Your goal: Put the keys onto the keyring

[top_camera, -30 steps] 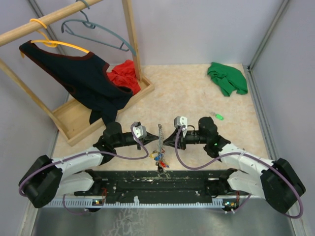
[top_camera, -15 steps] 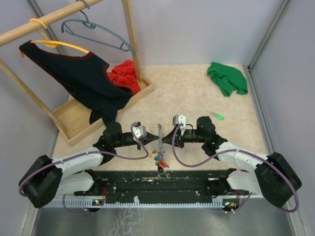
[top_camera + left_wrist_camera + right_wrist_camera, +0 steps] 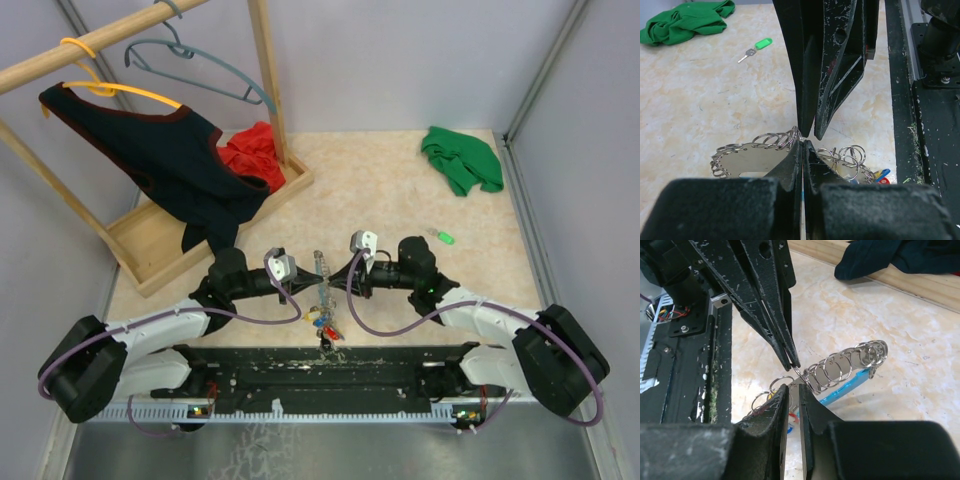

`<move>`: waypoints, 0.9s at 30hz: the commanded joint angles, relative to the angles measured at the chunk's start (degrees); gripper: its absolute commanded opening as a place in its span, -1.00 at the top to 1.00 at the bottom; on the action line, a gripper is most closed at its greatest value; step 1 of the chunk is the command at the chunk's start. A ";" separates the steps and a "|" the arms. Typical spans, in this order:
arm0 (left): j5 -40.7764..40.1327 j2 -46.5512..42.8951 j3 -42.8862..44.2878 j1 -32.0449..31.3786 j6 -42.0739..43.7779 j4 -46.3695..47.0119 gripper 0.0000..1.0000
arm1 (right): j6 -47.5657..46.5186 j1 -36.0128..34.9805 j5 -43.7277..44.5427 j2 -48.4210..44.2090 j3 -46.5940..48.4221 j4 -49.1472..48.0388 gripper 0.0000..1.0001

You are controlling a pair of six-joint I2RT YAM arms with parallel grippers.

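We are pinching the keyring [image 3: 771, 145] tight in our left gripper [image 3: 803, 141] and keeping it steady, while our right gripper [image 3: 794, 388], open just a crack, is feeling for a loop without gripping any yet.

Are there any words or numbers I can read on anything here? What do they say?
No readable text anywhere.
The key tags on the keyring: too small and blurred to show any writing.
The green key: its head looks blank.
The grippers, left and right: only scratches, no letters.
The green cloth and hanging black garment: no label or print visible.
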State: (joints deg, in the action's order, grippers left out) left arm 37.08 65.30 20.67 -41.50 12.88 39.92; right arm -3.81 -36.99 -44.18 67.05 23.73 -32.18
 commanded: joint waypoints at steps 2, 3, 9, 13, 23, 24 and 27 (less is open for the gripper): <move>1.01 -0.68 0.47 -0.36 -0.55 3.30 1.00 | 0.47 -0.31 3.42 -1.08 -0.20 -4.38 0.71; 0.90 -0.70 0.39 -0.35 -0.55 3.32 1.00 | 0.45 -0.32 3.75 -1.34 -0.45 -4.44 0.70; 0.92 -0.47 0.43 -0.43 -0.65 3.43 1.00 | 0.39 -0.29 2.24 -1.32 -1.26 -5.08 0.66; 1.21 -0.39 0.41 -0.43 -0.88 3.83 1.00 | 0.37 -0.32 0.41 0.17 -0.91 -6.89 0.62; 1.55 0.12 -0.35 -0.60 -1.54 5.33 1.00 | 2.25 -0.35 -2.51 4.53 -0.33 -13.56 0.61; 1.51 0.35 -0.49 -0.60 -1.67 5.60 0.99 | 2.52 -0.29 -2.98 5.11 -0.09 -13.94 0.61; 1.56 1.06 -1.04 -0.69 -2.05 6.94 0.99 | 3.80 -0.34 -3.72 6.64 0.06 -16.70 0.61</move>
State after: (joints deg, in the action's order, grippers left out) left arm 37.54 65.45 20.62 -41.76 11.81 43.27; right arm -1.85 -36.99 -45.15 72.01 22.17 -41.47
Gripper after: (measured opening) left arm 0.005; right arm 0.195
